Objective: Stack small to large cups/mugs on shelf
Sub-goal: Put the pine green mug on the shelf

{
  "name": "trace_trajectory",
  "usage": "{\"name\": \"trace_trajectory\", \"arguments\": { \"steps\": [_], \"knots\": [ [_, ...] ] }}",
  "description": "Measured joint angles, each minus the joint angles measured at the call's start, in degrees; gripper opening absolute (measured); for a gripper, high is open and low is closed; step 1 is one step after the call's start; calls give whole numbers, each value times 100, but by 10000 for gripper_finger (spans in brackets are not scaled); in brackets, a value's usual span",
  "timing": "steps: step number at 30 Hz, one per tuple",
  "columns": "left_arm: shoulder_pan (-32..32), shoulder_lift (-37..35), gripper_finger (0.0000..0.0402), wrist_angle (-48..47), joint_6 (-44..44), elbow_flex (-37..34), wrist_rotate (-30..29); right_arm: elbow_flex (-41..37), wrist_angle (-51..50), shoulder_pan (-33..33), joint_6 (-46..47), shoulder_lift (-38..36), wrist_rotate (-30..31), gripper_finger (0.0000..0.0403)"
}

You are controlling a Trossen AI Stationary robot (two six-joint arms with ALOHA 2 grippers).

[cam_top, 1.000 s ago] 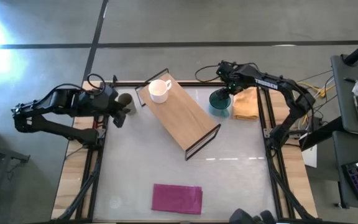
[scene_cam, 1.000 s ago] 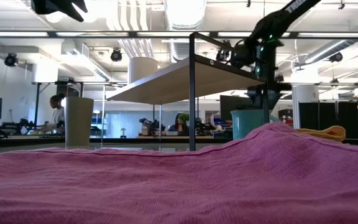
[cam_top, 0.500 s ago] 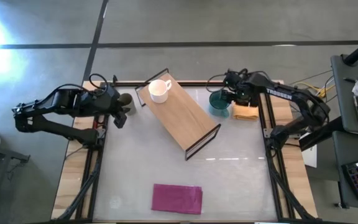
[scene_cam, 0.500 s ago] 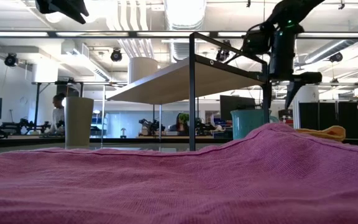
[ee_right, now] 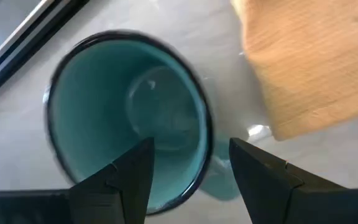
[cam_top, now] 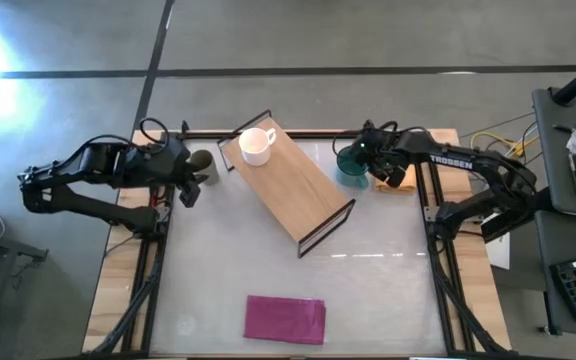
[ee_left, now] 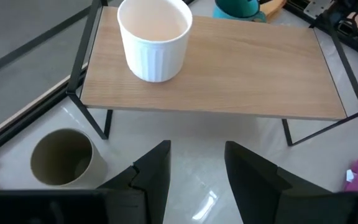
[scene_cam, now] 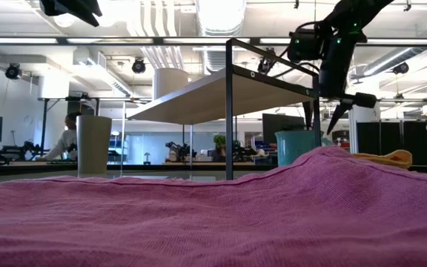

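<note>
The teal-green mug (cam_top: 351,166) stands on the table at the far right, beside the shelf (cam_top: 290,182). My right gripper (cam_top: 369,158) hovers open just above its rim; in the right wrist view (ee_right: 191,180) one finger is over the mug's mouth and one outside it, near the handle (ee_right: 221,184). The white mug (cam_top: 256,145) stands on the shelf's far end. The olive-brown cup (cam_top: 200,160) stands on the table left of the shelf. My left gripper (cam_top: 186,190) is open and empty, high beside that cup (ee_left: 61,158).
An orange cloth (cam_top: 400,182) lies right of the teal mug, partly under my right arm. A magenta cloth (cam_top: 284,318) lies at the near edge and fills the low view's foreground (scene_cam: 213,215). The shelf's black wire legs (cam_top: 326,228) stand mid-table.
My right gripper has turned about above the teal mug while moving a little toward the table's near edge; it stays over the mug. The mug has not moved.
</note>
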Motion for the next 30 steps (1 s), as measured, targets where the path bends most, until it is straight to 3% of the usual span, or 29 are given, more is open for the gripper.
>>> {"name": "trace_trajectory", "arguments": {
  "steps": [9, 18, 30],
  "knots": [
    [0, -105, 137, 2, 274, 0, 13, -82, -5, 20, 331, 189, 314, 193],
    [0, -170, 137, 2, 293, 0, -6, -211, 63, 20, 472, 523, 326, 111],
    [0, -223, 137, -126, 247, 0, -6, -184, 20, 20, -745, 757, 455, 22]
  ]
}}
